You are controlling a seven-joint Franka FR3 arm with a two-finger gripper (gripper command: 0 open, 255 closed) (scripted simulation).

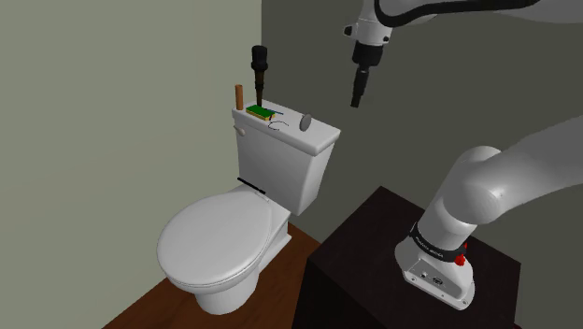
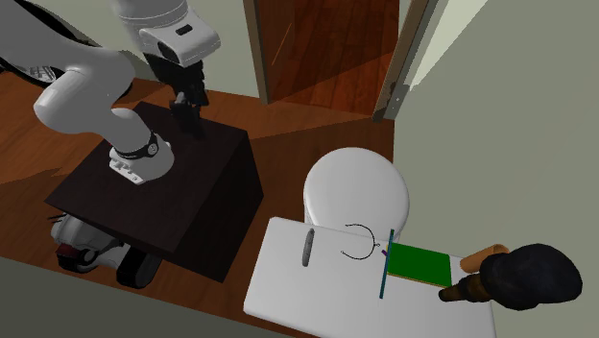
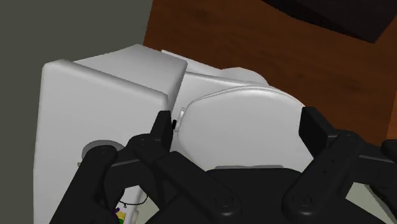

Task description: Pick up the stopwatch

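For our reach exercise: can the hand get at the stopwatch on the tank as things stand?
Probably yes: the open hand hangs high beside the tank, nothing covers the stopwatch, and the green block stands apart from it.

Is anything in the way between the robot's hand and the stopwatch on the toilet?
Nothing visible is. The gripper hangs open in the air, off to one side of the tank. The stopwatch lies on the lid's end nearest the gripper. The green box, brown peg and black brush sit beyond it.
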